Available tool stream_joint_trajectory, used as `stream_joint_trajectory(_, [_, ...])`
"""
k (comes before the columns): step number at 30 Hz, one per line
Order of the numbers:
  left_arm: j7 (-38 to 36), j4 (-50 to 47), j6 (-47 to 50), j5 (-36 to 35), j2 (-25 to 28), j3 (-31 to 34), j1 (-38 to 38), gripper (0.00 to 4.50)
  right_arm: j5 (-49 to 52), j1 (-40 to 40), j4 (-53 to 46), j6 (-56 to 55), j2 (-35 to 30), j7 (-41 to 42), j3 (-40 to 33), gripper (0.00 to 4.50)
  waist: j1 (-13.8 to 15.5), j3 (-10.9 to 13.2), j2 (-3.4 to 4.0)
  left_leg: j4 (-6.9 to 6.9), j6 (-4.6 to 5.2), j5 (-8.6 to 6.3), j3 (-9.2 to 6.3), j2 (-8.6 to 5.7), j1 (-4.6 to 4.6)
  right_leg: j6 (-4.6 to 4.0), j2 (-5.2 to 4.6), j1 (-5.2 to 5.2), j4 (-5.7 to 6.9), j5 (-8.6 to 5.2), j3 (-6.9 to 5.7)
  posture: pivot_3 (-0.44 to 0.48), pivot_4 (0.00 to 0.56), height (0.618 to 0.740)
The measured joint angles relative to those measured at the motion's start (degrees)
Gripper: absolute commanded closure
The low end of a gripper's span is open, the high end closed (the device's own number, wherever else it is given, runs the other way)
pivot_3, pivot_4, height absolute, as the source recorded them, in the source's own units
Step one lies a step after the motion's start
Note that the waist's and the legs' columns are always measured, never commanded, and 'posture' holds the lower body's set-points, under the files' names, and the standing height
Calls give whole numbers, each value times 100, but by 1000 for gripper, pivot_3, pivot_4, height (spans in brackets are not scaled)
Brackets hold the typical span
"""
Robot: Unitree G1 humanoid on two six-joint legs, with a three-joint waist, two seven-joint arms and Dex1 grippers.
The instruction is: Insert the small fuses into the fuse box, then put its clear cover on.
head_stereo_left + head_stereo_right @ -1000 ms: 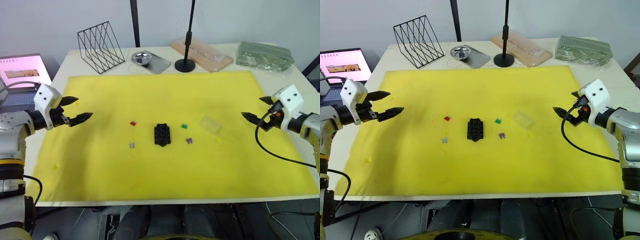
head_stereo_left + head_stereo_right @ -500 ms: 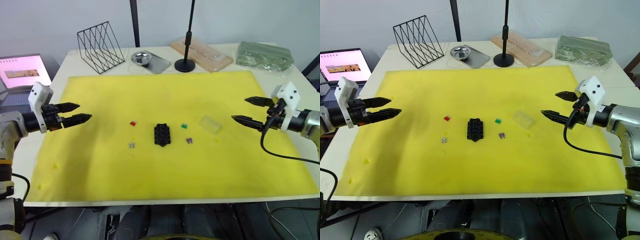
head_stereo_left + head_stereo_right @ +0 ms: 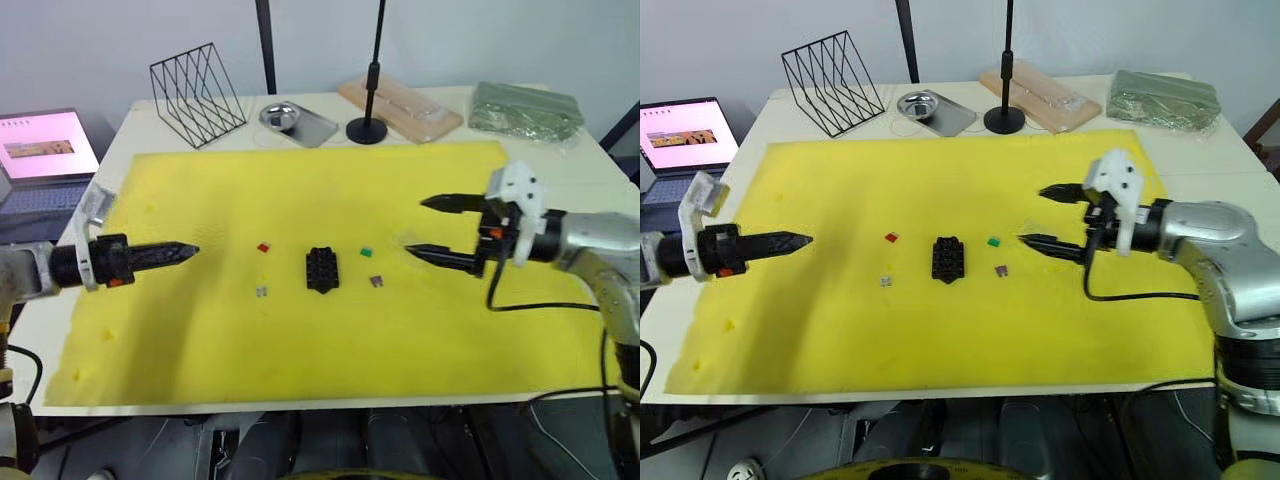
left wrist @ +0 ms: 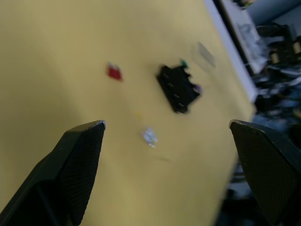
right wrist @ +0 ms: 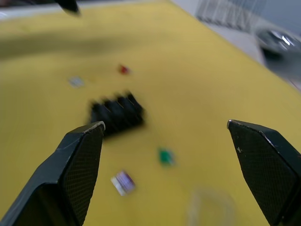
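The black fuse box lies at the middle of the yellow mat. Around it lie small fuses: red, grey, green and purple. The clear cover lies just right of the green fuse, below my right gripper. That gripper hovers open with nothing between its fingers. My left gripper hovers open over the mat's left part, pointing at the fuses, well apart from them.
Along the table's back stand a wire file rack, a metal dish on a tray, a black stand, a clear-wrapped wooden board and a green bag. A laptop sits off the left edge.
My right gripper has swung in from the mat's right edge to above the clear cover. The left gripper has turned on its wrist and moved slightly inward.
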Motion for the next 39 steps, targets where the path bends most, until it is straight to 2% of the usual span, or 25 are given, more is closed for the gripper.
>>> stream_joint_trajectory(3, [347, 71, 768, -411, -329, 237, 69, 37, 40, -108, -373, 64, 180, -133, 327, 45, 41, -1, -2, 8, -2, 0, -1, -2, 0, -1, 0, 3, 1, 1, 0, 0, 150, 740])
stream_joint_trajectory(6, [780, 98, 1074, -863, -595, 308, 232, 37, 20, -115, -571, 46, 281, -189, 592, 45, 53, -1, -13, 11, -4, 0, -1, -2, 1, -1, -1, 5, 2, 1, 1, 0, 150, 740])
stream_joint_trajectory(13, [2382, 720, 1081, -1985, -1091, 480, 53, 37, -148, 195, -874, -79, 277, -204, 940, 45, 40, -3, -19, 9, -9, -1, -1, -1, 1, -2, -1, -1, 4, 2, 4, 0, 150, 740])
stream_joint_trajectory(20, [3390, 812, 1088, -2840, -1241, 460, 179, 37, -133, 171, -888, -66, 344, -288, 942, 45, 46, -5, -23, 9, -12, -3, 3, -1, 1, -3, 1, -4, 4, 2, 10, 0, 150, 740])
stream_joint_trajectory(32, [4492, 559, 932, -3221, -2071, 590, 367, 37, -117, 115, -878, -33, 344, -305, 970, 45, 58, -6, -24, 11, -14, -2, 6, -1, 2, -6, 0, -3, 5, 3, 12, 0, 150, 740])
stream_joint_trajectory(39, [4969, 509, 806, -3511, -2271, 697, 465, 37, -68, -66, -889, 90, 376, -338, 974, 45, 72, -8, -25, 12, -14, -2, 7, -1, 3, -6, -1, -1, 5, 4, 13, 0, 150, 740])
